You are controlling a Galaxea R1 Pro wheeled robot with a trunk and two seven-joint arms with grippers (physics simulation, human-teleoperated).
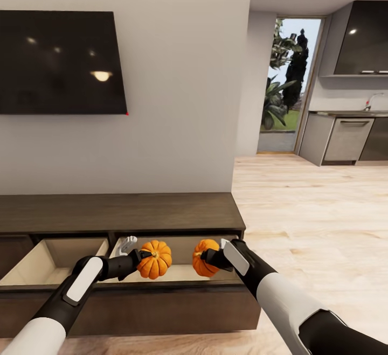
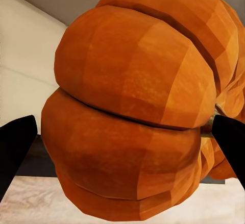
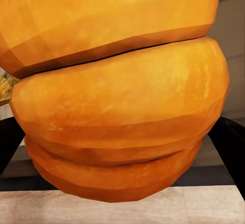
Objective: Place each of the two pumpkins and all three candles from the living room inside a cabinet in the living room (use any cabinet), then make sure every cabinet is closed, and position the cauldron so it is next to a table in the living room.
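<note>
- Left gripper (image 1: 141, 262): one fingertip shows in front of the left pumpkin (image 1: 154, 259) in the head view; at the wrist, only dark finger (image 2: 15, 150) slivers show at the picture's sides.
- Right gripper (image 1: 207, 258): its jaws are largely covered by the right pumpkin (image 1: 203, 257).
- Right pumpkin (image 3: 120, 101) is cut off by the wrist picture's top edge.
- Cabinet (image 1: 118, 212) runs off the left edge; the arms cover part of its open drawers.
- TV (image 1: 59, 61) is cut at the left edge.

Both arms reach forward, forearms converging toward twelve o'clock. The left gripper (image 1: 141, 262) is clamped on a pumpkin (image 1: 155, 259). The right gripper (image 1: 207, 258) grips the other pumpkin (image 1: 203, 257).
</note>
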